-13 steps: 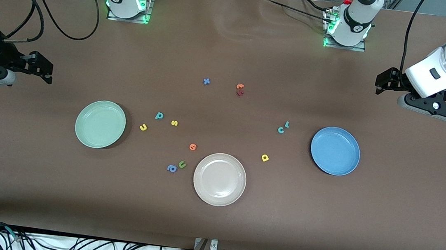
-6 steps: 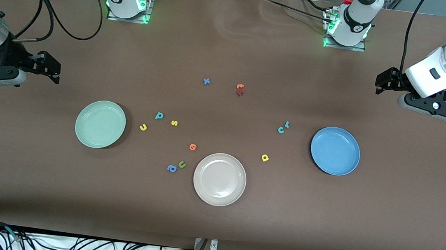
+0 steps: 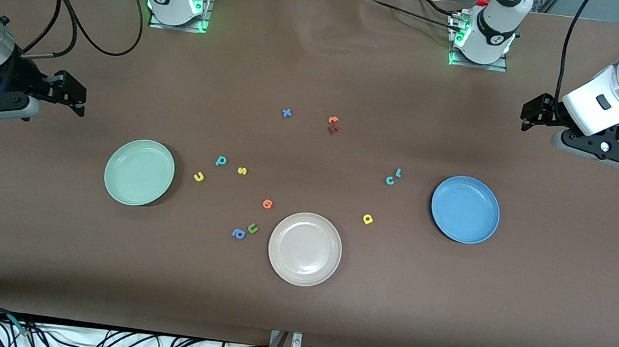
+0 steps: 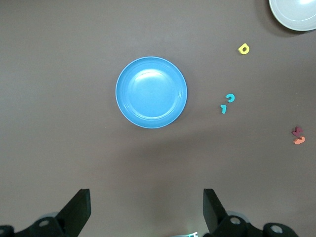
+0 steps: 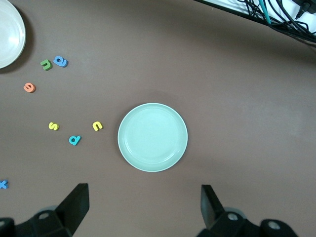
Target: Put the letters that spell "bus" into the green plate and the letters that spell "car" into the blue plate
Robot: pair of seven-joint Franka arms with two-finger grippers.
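While both plates lie bare, the "bus" letters (image 3: 220, 168) sit on the table beside the green plate (image 3: 115, 187), the "car" letters (image 3: 390, 180) near the blue plate (image 3: 442, 227); left gripper (image 4: 146, 210) and right gripper (image 5: 144, 207) hover over the table, each at its own end, fingers apart, empty, apparently poised to start sorting.

We saw bare tabletop (image 3: 320, 71) all around the green plate (image 3: 139, 172) and blue plate (image 3: 465, 209), both empty. Between them the beige plate (image 3: 305, 249) and scattered letters (image 3: 241, 170) lay low, well apart. Both pincers, left (image 3: 528, 116) and right (image 3: 67, 93), hung wide open above the tabletop's ends, nothing in them.
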